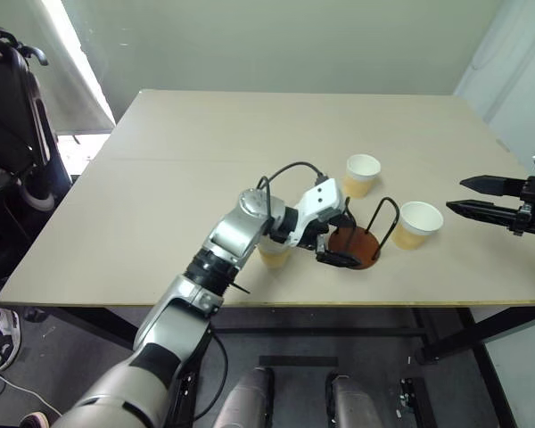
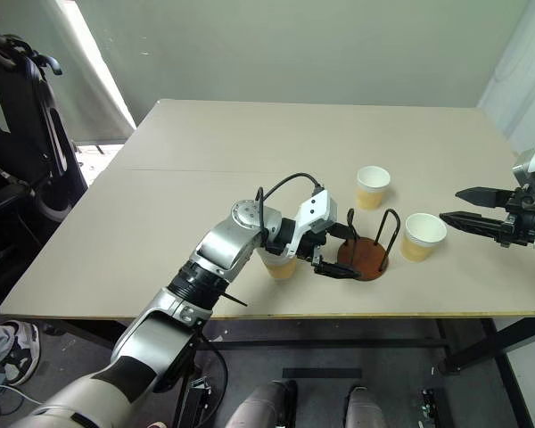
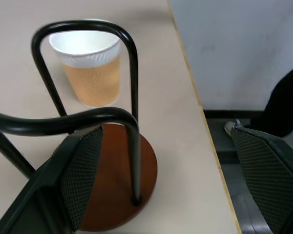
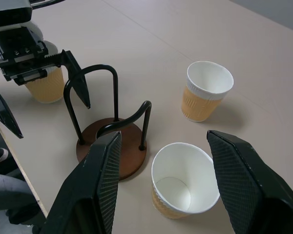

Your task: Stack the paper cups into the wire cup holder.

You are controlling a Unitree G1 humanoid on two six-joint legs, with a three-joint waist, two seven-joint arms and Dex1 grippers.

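- wire cup holder (image 1: 361,242): round reddish-brown disc base, two thin black wire loops standing upright from it, long axis vertical; set on the table (image 1: 205,152) near its near edge, right of centre; nothing inside it.
- paper cup, far (image 1: 362,174): tapered, white inside and at the rim, tan-yellow lower outside; upright, mouth up; just beyond the holder, apart from it.
- paper cup, right (image 1: 418,224): same make; upright, mouth up, white bottom visible in the right wrist view; just right of the holder, beside the right-hand loop, contact not clear.
- paper cup, left (image 1: 275,255): same make, mostly hidden behind the left wrist; upright on the table, left of the holder, near the near edge.
- left gripper (image 1: 334,242): black fingers spread wide, a leg of the holder's left loop between them, not gripped; pointing right, at the near-left side of the holder base, one finger over the disc edge in the left wrist view.
- right gripper (image 1: 462,196): fingers parted to a moderate gap, empty; held above the table at the right edge, pointing left toward the right cup, well apart from it.
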